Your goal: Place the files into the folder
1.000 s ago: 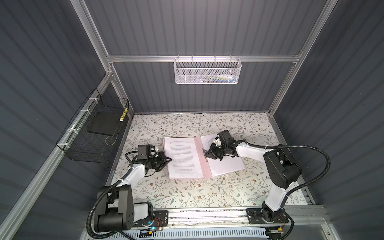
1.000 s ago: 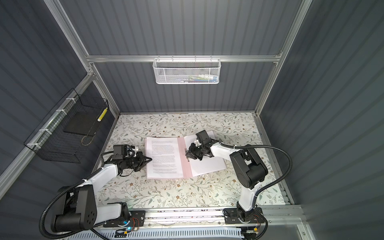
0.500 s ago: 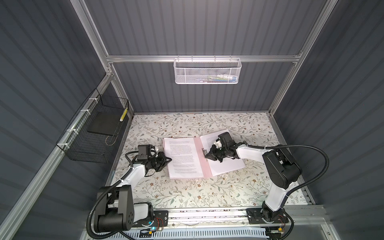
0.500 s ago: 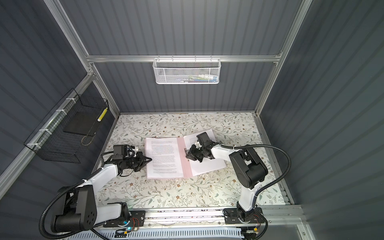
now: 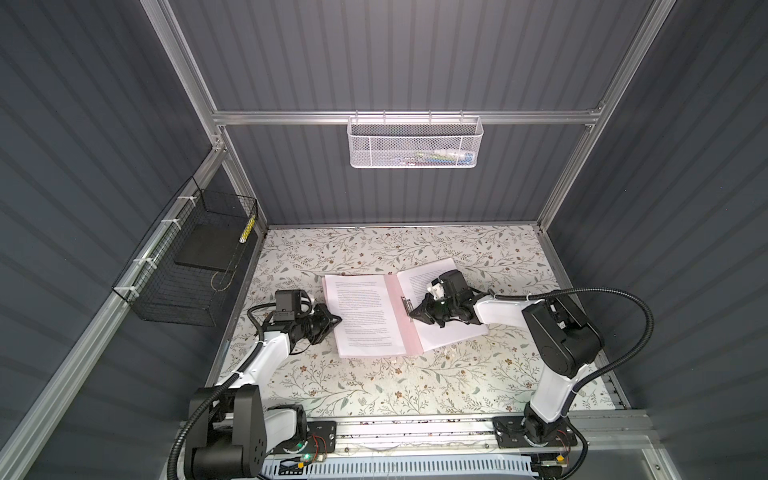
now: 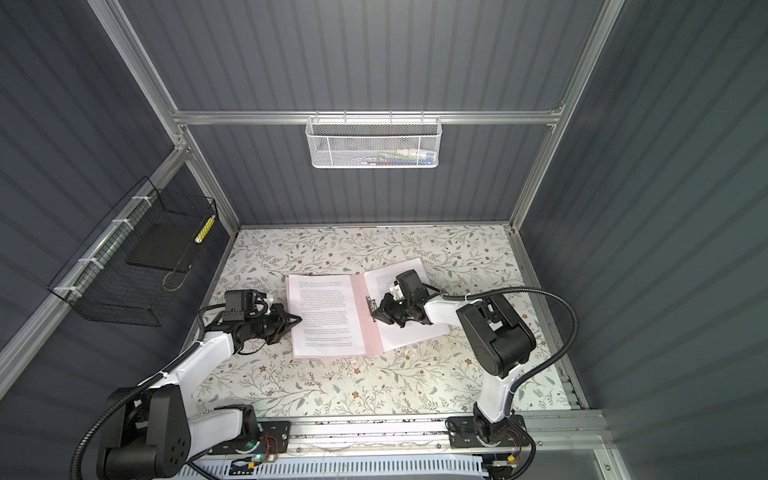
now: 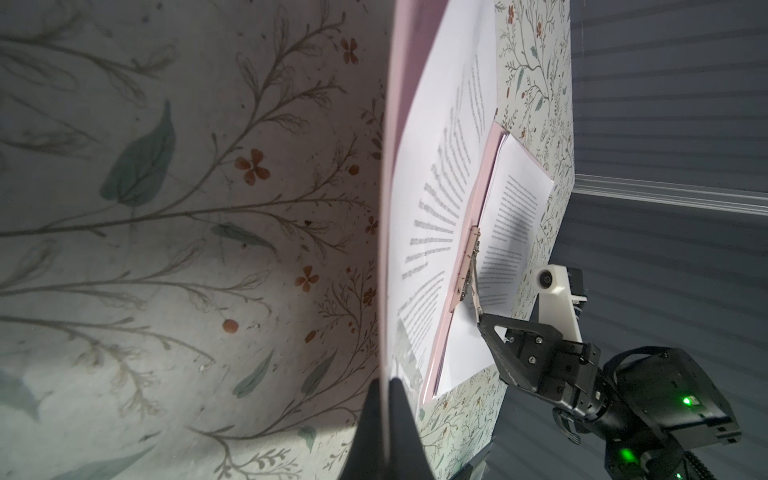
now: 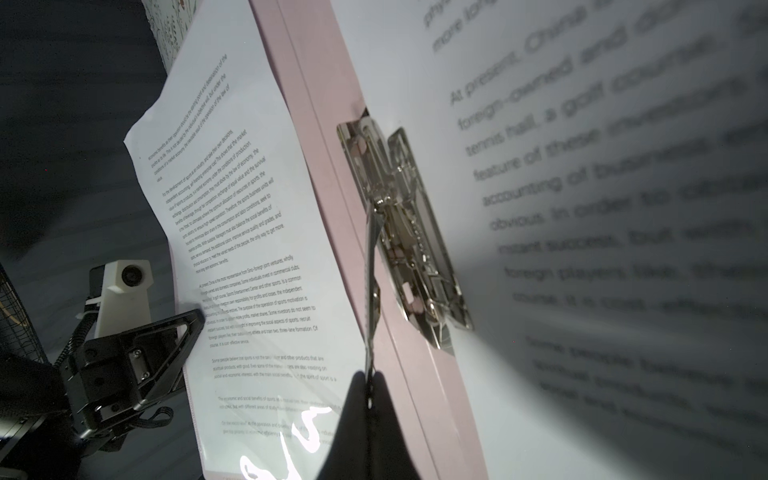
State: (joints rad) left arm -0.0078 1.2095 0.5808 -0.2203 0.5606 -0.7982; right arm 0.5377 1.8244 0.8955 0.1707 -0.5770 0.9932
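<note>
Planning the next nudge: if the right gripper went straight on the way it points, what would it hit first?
Likely the metal clip on the folder's pink spine: the right gripper, shut on the clip's lever, points right at it. Beyond lies the printed sheet, depth unclear.

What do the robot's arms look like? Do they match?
Yes. The left arm and right arm both have white shells, chunky black joints and a black ribbed hose looping alongside. The left pincer and right pincer are black triangles, each with a white camera block beside it. Small green lights glow on the right wrist.
</note>
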